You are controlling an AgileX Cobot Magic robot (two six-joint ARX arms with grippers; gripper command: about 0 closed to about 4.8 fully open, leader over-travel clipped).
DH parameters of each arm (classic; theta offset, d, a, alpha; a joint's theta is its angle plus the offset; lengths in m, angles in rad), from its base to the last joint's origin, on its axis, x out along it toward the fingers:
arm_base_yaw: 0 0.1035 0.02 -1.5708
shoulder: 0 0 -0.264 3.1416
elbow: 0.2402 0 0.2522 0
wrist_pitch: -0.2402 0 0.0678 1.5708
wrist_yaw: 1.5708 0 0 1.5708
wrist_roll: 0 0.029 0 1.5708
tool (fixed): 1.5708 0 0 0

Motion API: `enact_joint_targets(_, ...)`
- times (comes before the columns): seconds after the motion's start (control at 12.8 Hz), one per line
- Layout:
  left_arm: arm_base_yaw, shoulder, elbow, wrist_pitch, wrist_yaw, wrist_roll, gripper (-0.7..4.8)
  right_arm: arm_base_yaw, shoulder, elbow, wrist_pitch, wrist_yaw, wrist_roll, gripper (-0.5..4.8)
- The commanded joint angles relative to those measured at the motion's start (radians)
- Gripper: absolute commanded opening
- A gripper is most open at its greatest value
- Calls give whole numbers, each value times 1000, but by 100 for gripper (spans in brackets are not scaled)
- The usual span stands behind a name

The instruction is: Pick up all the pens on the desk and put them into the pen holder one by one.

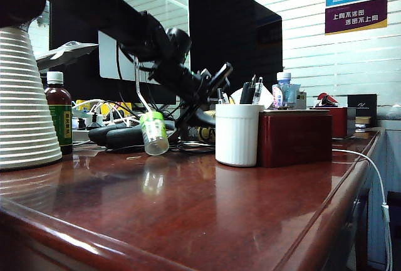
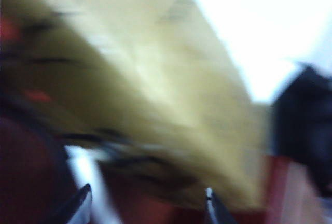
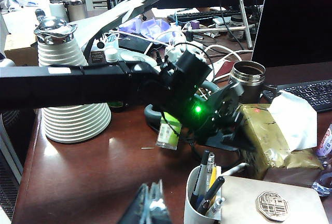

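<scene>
The white ribbed pen holder (image 1: 236, 134) stands on the reddish-brown surface (image 1: 207, 214), touching the dark red box (image 1: 294, 138) beside it. Several pens (image 3: 203, 175) stand upright in it; about four show from above, the count uncertain. No loose pen shows on the surface near the holder. Behind the holder, the left gripper (image 1: 216, 86) reaches in with jaws spread, pinching nothing visible; its own camera is blurred. The right gripper (image 3: 150, 203) hangs above the surface beside the holder, jaws pressed together. One green-capped bottle (image 1: 154, 133) rests tilted on the surface, left of the holder.
</scene>
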Motion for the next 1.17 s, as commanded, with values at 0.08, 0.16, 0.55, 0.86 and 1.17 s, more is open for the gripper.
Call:
enact_joint_targets(0.08, -3, 10, 2, 0, -40, 8, 276, 1, -2, 4, 18, -4, -2, -5)
enact_joint_targets(0.16, -3, 17, 2, -5, -41, 9, 276, 1, -2, 4, 18, -4, -2, -5)
enact_joint_targets(0.55, -24, 60, 2, -25, -60, 9, 273, 1, -2, 4, 18, -4, -2, -5)
enact_joint_targets(0.86, -24, 84, 2, -45, -86, 35, 237, 1, -2, 4, 48, -4, -2, -5)
enact_joint_targets(1.17, -24, 87, 7, -58, -85, 84, 107, 1, -2, 4, 53, -4, -2, -5)
